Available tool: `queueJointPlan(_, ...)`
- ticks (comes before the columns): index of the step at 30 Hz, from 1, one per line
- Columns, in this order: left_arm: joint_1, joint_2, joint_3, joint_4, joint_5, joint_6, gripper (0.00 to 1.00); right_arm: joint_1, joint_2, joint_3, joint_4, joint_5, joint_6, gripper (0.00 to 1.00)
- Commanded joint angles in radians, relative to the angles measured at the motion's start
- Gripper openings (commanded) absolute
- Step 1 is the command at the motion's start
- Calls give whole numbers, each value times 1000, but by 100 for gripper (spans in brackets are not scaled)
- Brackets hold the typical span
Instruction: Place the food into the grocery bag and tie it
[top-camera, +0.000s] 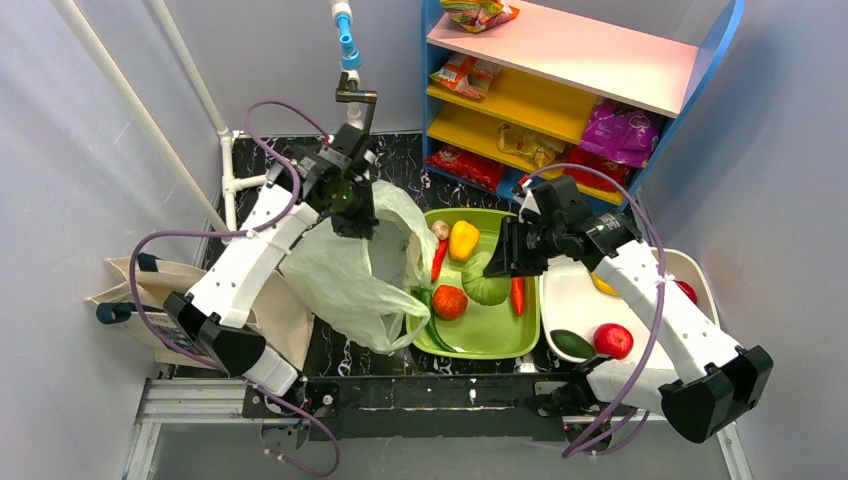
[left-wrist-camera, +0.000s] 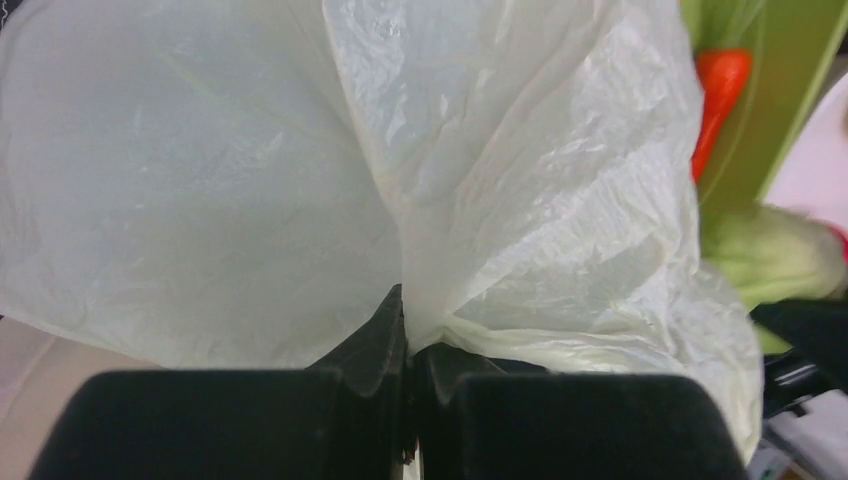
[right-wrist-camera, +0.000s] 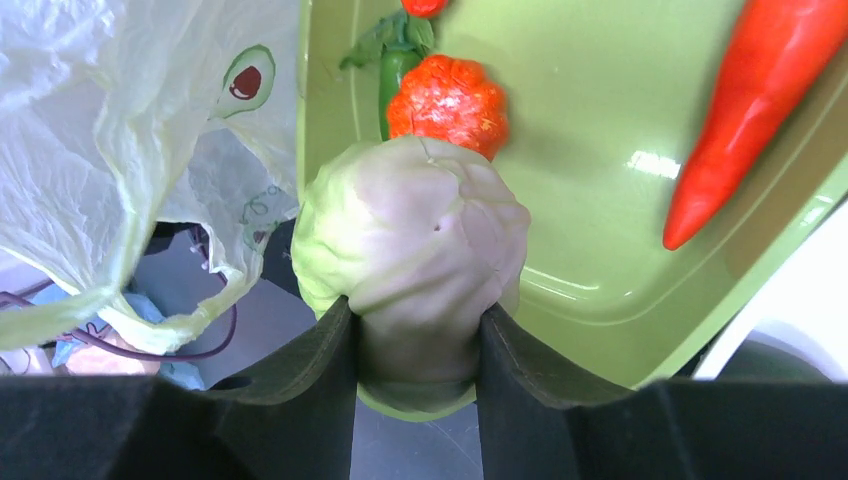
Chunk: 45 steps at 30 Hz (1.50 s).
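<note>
- Over the middle of the green tray (top-camera: 500, 338), the right claw (right-wrist-camera: 415, 320) is clamped on the cabbage (right-wrist-camera: 410, 225). One finger presses each flank, and most of the round head sticks out past the fingertips.
- Just left of the tray hangs the bag (top-camera: 340, 270). The left claw (left-wrist-camera: 405, 300) is closed tight on a pinch of its thin plastic and holds one side of the opening up.
- The step in hand looks like carrying the cabbage across and dropping it into the bag.
- Lift straight up first. The tomato (right-wrist-camera: 450, 95) sits just left of the cabbage and the tray's rim lies on the way, so a sideways drag could knock either.
- The grip looks shallow on a smooth ball, so a quick swing or a tilted wrist could let it roll out. Go slowly and keep the fingers level.
- The chilli (right-wrist-camera: 750, 100) lies well to the other side and should not get in the way.
- Only one side of the bag is held, so the opening is likely floppy and may fold shut. Come in from above, facing the open side, not across the plastic.
- Lower the cabbage inside before opening the fingers. Dropped from high, its weight could tug the film out of the left claw.
- The left claw should hold firm and high while the load lands.
</note>
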Motion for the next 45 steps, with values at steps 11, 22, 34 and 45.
queueJointPlan(11, 234, 80, 423, -114, 275, -135, 0, 3, -1, 374, -163, 123, -14, 29)
queueJointPlan(22, 260, -171, -126, 230, 446, -365, 0, 2, -8, 426, -171, 161, -15, 28)
queueJointPlan(34, 258, -221, -445, 373, 565, -325, 0, 3, -75, 349, 19, 21, -26, 28)
queueJointPlan(45, 258, -212, -419, 391, 587, -336, 0, 88, -14, 325, 149, 8, -43, 27)
